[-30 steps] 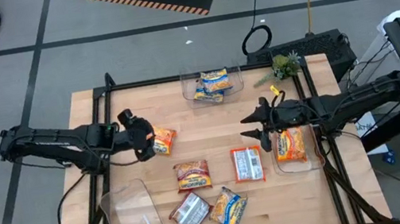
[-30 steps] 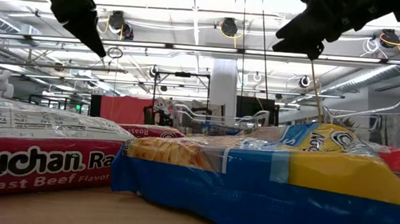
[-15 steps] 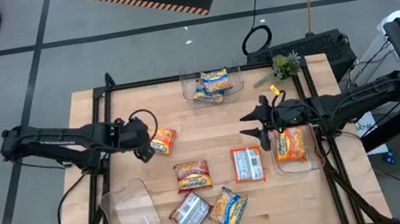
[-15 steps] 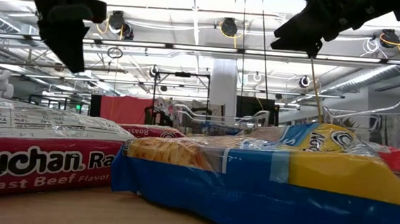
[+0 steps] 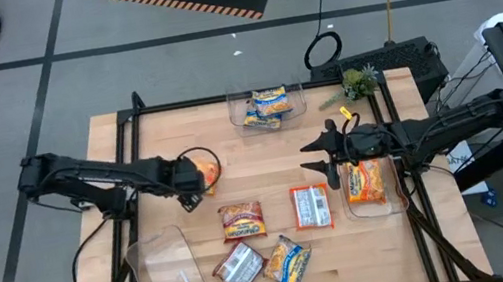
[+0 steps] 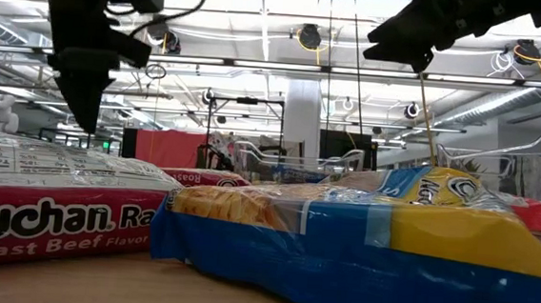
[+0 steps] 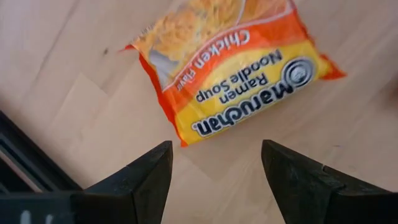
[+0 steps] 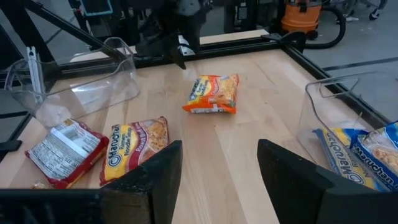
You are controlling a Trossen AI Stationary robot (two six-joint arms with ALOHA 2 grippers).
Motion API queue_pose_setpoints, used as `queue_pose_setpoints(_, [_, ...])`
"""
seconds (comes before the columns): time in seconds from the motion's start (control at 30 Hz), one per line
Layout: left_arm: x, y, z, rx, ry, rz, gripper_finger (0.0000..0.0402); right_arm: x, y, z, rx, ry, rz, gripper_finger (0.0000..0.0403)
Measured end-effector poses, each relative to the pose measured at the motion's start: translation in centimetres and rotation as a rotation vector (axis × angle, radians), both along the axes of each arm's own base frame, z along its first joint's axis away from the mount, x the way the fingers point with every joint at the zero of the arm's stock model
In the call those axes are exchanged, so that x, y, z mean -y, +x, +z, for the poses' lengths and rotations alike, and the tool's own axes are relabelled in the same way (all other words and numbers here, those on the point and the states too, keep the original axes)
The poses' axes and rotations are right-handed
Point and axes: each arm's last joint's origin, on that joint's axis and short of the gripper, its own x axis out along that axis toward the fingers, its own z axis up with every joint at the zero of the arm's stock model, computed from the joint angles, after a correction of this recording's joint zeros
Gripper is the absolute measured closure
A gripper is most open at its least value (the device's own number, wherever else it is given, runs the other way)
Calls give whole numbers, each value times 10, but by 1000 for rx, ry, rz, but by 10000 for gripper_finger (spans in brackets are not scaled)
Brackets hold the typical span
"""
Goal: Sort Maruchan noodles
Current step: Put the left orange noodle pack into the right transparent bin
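An orange Maruchan chicken packet (image 7: 230,74) lies flat on the wooden table (image 5: 122,151), left of centre (image 5: 208,173). My left gripper (image 7: 214,168) hangs open just above its near-left end (image 5: 192,189), pointing steeply down, and touches nothing. In the low view it hangs at the upper left (image 6: 84,91). My right gripper (image 5: 322,162) waits open, high above the table's right half (image 8: 217,171). Several more packets lie loose near the front: a red-brown one (image 5: 242,220), an orange-red one (image 5: 311,206), a silver-brown one (image 5: 239,267) and a blue-and-yellow one (image 5: 287,262).
A clear bin at the far edge (image 5: 298,103) holds blue-and-yellow packets (image 5: 268,106). Another clear bin at the right (image 5: 402,200) holds an orange packet (image 5: 364,182). A third clear bin (image 5: 166,274) stands at the near left. A small green plant (image 5: 356,84) sits at the far right.
My left gripper has come down toward the orange packet and shifted a little toward the table's near edge. It has tipped from slanting to pointing steeply down and rolled about its own line. Its fingers stay apart. The packets have not moved.
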Motion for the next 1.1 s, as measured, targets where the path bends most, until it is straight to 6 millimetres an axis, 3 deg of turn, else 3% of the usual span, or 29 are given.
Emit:
queue_pose_setpoints(0.27, [-11,7,-23,-169,3,80,151,0,0,0,-5,-5,3,202])
queue_pose_setpoints(0.53, [-18,12,-34,-194,3,44,150,0,0,0,-7,-21,10,202])
queue_pose_setpoints(0.93, [-18,-13,-70,-283,-7,-1,150,0,0,0,-7,-22,10,202])
queue_pose_setpoints(1.1, [-19,-10,-80,-233,-14,-141,151,0,0,0,-8,-28,13,202])
